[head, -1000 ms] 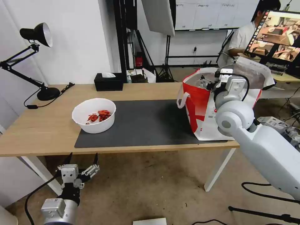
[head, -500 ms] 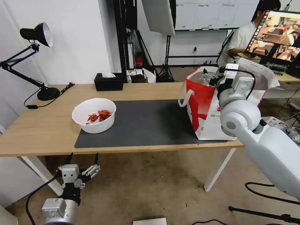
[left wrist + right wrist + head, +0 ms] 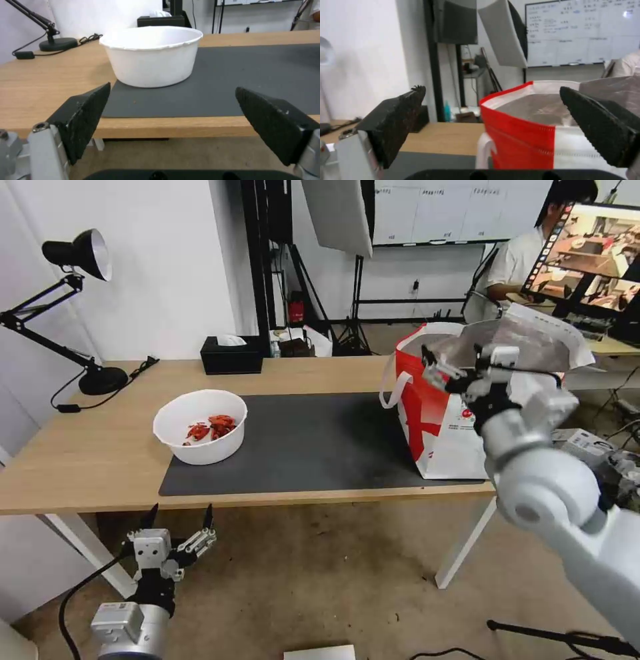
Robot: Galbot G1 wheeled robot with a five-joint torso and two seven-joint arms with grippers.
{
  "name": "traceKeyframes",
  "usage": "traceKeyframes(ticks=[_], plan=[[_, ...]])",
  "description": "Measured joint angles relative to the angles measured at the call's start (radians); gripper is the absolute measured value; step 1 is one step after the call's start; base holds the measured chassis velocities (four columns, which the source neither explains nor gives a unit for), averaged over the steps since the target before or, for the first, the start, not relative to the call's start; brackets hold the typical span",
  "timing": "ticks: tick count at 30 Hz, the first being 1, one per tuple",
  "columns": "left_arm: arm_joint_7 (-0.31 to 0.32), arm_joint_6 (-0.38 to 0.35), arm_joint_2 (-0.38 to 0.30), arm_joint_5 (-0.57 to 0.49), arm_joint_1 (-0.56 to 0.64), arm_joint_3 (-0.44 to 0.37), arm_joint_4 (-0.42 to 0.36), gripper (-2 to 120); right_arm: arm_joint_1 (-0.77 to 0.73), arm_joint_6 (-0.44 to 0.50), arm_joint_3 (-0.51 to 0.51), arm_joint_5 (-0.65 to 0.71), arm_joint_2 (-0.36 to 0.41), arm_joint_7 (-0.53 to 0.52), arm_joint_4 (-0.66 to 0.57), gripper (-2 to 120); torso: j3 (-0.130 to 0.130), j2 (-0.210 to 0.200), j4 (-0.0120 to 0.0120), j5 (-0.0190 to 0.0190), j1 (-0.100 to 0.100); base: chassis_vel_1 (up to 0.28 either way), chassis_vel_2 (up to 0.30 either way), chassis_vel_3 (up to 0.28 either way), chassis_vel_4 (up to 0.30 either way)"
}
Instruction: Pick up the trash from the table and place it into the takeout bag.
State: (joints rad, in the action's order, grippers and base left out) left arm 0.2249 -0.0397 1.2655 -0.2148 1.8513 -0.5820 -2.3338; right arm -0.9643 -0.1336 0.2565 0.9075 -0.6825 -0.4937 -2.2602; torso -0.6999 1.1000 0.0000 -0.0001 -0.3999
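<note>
The trash in sight is a white round bowl (image 3: 200,428) holding red shellfish scraps, at the left end of the dark grey mat (image 3: 313,440) on the light-wood table (image 3: 93,460). The takeout bag (image 3: 433,427), white and red with foil lining, stands open at the mat's right end. My right gripper (image 3: 460,370) hangs open and empty in front of the bag's rim; the right wrist view has the bag (image 3: 520,140) between the fingers (image 3: 393,120). Below the table's front edge my left gripper (image 3: 180,513) waits open, facing the bowl (image 3: 151,56).
A black tissue box (image 3: 232,355) sits at the table's back edge and a black desk lamp (image 3: 87,313) at its far left. A white table leg (image 3: 467,540) stands under the bag. A person sits at a monitor (image 3: 593,253) behind the bag.
My right arm has drawn back and lifted from the bag's mouth toward me, its gripper now clear of the opening. The bag shifted slightly. The left arm and bowl stayed put.
</note>
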Motion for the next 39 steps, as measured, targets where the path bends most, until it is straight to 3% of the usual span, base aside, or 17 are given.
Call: traceKeyframes(ticks=[6,13,25,39], plan=[[0.000,0.013,0.006,0.005,0.006,0.000,-0.001,100,-0.192,0.100,0.091,-0.079,-0.021,0.097,-0.035,100,0.000,0.000,0.0000,0.0001,0.000,0.000,0.000,0.000,0.000],[0.000,0.024,0.016,0.014,0.014,0.001,-0.001,100,-0.436,0.263,0.168,-0.224,-0.113,0.225,-0.045,100,0.000,0.000,0.0000,0.0001,0.000,0.000,0.000,0.000,0.000],[-0.002,0.030,0.024,0.025,0.016,0.006,-0.003,100,-0.678,0.401,0.133,-0.484,-0.310,0.266,0.024,100,0.000,0.000,0.0000,-0.0001,0.000,0.000,0.000,0.000,0.000],[-0.003,0.031,0.023,0.026,0.018,0.004,-0.006,100,-0.763,0.449,0.037,-0.647,-0.440,0.206,0.112,100,0.000,0.000,0.0000,0.0000,0.000,0.000,0.000,0.000,0.000]])
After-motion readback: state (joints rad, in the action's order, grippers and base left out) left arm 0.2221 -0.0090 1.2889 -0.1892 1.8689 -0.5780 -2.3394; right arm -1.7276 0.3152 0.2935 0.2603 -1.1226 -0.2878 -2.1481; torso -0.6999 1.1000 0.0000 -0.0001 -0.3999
